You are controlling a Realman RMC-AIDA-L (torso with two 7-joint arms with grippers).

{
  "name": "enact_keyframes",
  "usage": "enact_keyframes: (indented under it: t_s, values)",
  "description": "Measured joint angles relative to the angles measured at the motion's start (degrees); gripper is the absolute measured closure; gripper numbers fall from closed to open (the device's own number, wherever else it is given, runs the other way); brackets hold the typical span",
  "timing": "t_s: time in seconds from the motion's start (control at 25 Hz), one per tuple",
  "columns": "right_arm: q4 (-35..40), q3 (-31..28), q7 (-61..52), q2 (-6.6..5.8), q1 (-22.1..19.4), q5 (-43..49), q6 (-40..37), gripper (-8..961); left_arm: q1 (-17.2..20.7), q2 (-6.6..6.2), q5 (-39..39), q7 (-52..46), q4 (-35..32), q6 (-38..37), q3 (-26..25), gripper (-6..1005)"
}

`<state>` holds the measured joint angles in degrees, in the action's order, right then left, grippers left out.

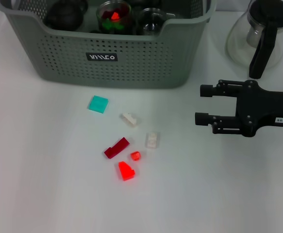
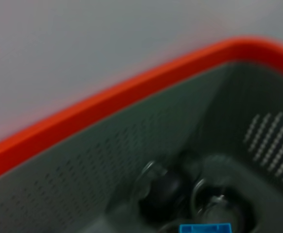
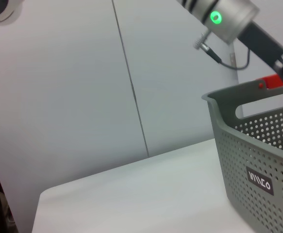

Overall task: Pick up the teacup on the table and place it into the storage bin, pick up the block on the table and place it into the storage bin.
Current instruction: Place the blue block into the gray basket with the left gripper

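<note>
The grey-green storage bin (image 1: 117,58) stands at the back of the table. It holds a glass teacup (image 1: 114,15) with red and green pieces in it, and other cups beside that one. Loose blocks lie in front of the bin: teal (image 1: 98,104), white (image 1: 129,119), clear (image 1: 152,140), dark red (image 1: 116,148), small red (image 1: 135,156) and bright red (image 1: 126,171). My right gripper (image 1: 203,104) hovers open and empty to the right of the blocks. My left arm (image 3: 229,14) reaches over the storage bin (image 3: 258,160). The left wrist view looks down into the storage bin (image 2: 132,160) at cups and a blue block (image 2: 204,228).
A glass teapot (image 1: 260,34) with a black handle stands at the back right, just behind my right gripper. White table surface (image 1: 44,184) spreads to the left and front of the blocks.
</note>
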<state>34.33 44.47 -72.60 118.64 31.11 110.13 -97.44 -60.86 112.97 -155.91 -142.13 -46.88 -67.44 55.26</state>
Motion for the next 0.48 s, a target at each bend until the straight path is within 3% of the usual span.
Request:
enact_keyframes:
  t_s: [0.08,0.2,0.48]
  values:
    - [0.00,0.00,0.00,0.05,0.00,-0.01,0.03,192,-1.01,1.45,-3.88,-0.67,1.11,1.65,0.01,584]
    - [0.00,0.00,0.00,0.09,0.00,0.00,0.09,192,-1.62,2.56,-6.09,-1.20,1.81,2.86,0.01,570]
    - [-0.01,0.00,0.00,0.11,0.08,0.00,-0.05,192,-0.55,2.56,-4.77,-2.06,-1.65,0.54,-0.72,536]
